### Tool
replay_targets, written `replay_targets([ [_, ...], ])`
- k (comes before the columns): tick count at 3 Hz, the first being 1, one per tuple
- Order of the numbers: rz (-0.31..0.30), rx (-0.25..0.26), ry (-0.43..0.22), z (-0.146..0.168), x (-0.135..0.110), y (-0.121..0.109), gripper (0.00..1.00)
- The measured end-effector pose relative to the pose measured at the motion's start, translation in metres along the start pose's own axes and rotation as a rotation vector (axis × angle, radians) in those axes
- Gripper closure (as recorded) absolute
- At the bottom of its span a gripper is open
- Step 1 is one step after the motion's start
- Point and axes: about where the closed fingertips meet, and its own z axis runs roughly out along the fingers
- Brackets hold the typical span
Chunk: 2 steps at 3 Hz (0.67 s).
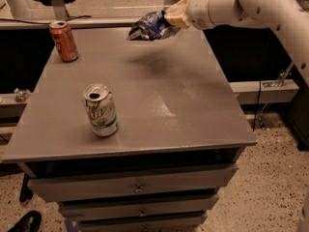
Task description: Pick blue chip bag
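Robot arm [241, 4]: smooth, glossy white tubular segments joined by rounded collars, spanning the upper right of the frame. Its tip, at upper centre, carries a pale tan pincer [175, 14].

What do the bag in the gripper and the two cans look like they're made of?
Blue chip bag, held by the gripper above the far edge of the table: likely thin foil or metallised film; it is crumpled, with shiny glints. Green-white can and orange can: probably printed aluminium, with bare silvery tops.
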Motion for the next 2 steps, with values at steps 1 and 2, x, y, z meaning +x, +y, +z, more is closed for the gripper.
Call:
replay_targets([
  [1, -0.063, 0.060, -0.021, -0.0379, -0.0339, -0.0175, 1.00],
  [2, -0.065, 0.061, -0.021, -0.0391, -0.0356, -0.0178, 1.00],
])
